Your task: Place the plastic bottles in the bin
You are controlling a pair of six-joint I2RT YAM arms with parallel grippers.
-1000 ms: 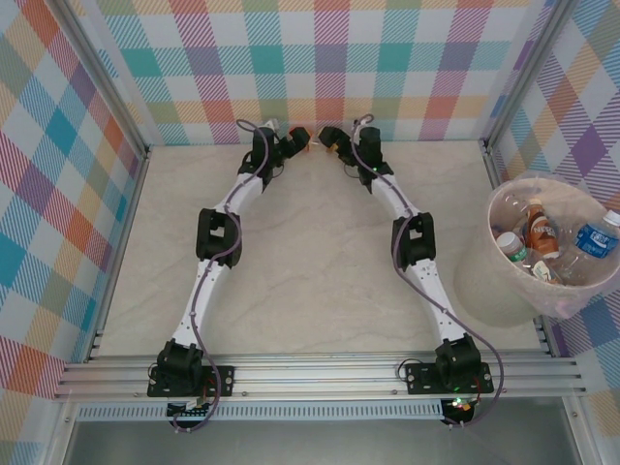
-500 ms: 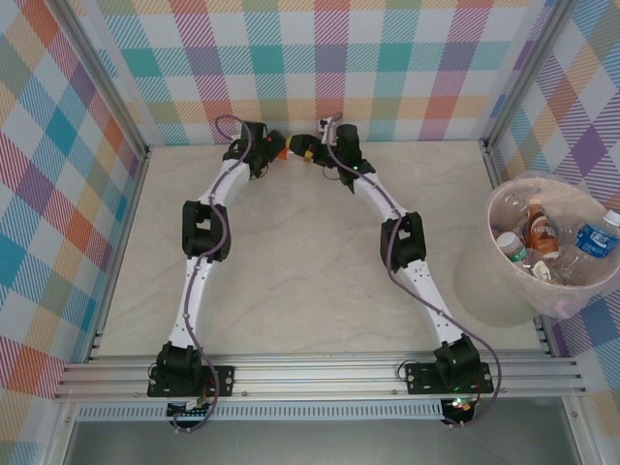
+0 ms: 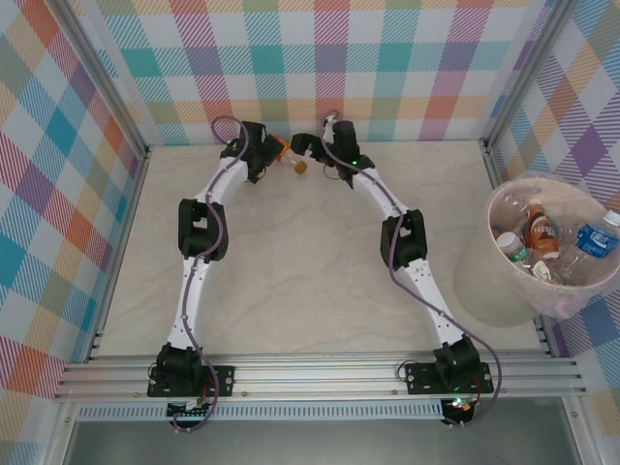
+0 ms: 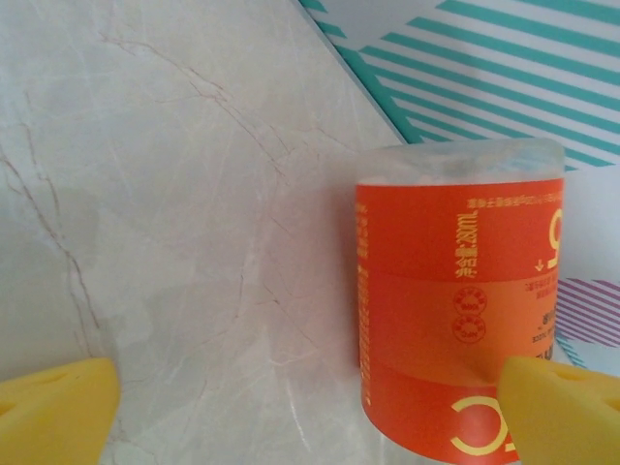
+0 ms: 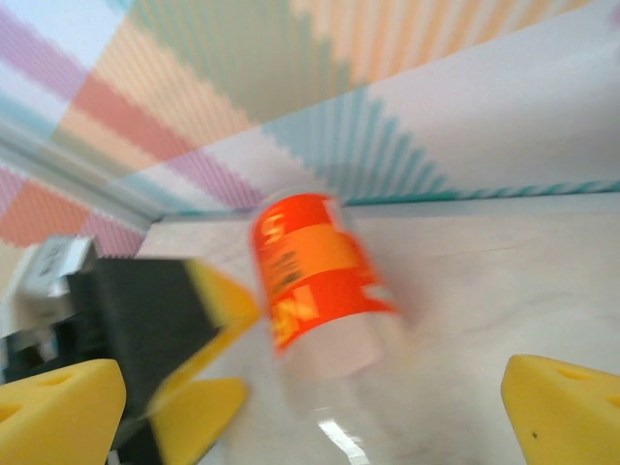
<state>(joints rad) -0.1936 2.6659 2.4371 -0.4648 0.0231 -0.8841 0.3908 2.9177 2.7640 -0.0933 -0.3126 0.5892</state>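
The left claw (image 4: 310,412) stands wide, one yellow pad (image 4: 562,407) just beside an orange-labelled bottle (image 4: 455,320) that lies on the bench (image 4: 174,242) by the far wall (image 4: 504,68). The right claw (image 5: 310,412), equally wide, faces the same bottle from the other side. Other plastic bottles (image 3: 544,231) sit in the bin (image 3: 484,281), well apart at the bench's right edge.

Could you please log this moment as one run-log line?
left gripper: open | right gripper: open | orange-label bottle: on table between them | bin: holds bottles

Orange-labelled bottle (image 4: 455,310) — pastel plaid walls (image 3: 329,68)
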